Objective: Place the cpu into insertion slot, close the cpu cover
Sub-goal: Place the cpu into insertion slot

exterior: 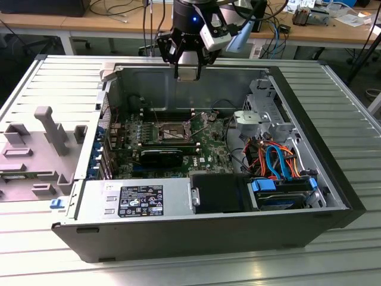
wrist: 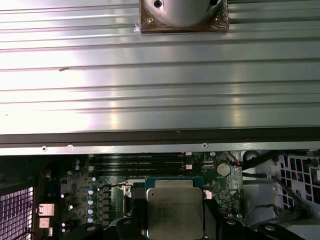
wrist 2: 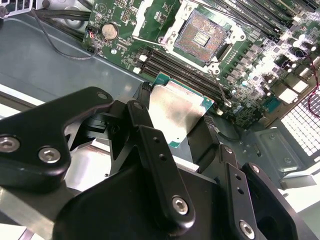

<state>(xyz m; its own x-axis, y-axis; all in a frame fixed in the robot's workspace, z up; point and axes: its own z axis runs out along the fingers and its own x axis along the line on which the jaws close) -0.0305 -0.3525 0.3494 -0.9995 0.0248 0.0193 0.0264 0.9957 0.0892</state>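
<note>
cpu (wrist 2: pixel 177 112): pinched by its edges between the jaws, over the case (exterior: pixel 208 232) edge. insertion slot (wrist 2: pixel 202 36): uncovered; best carried level, corners squared.

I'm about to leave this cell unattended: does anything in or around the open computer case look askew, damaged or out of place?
Nothing stands out. The gripper holds the cpu by two opposite edges above the computer case. The insertion slot lies uncovered, with no loose parts visible on it.

No legible text, black label (exterior: pixel 141 201) with illegible white print on power supply (exterior: pixel 95 202), faint unreadable marking on cpu (wrist: pixel 175 214)
</note>
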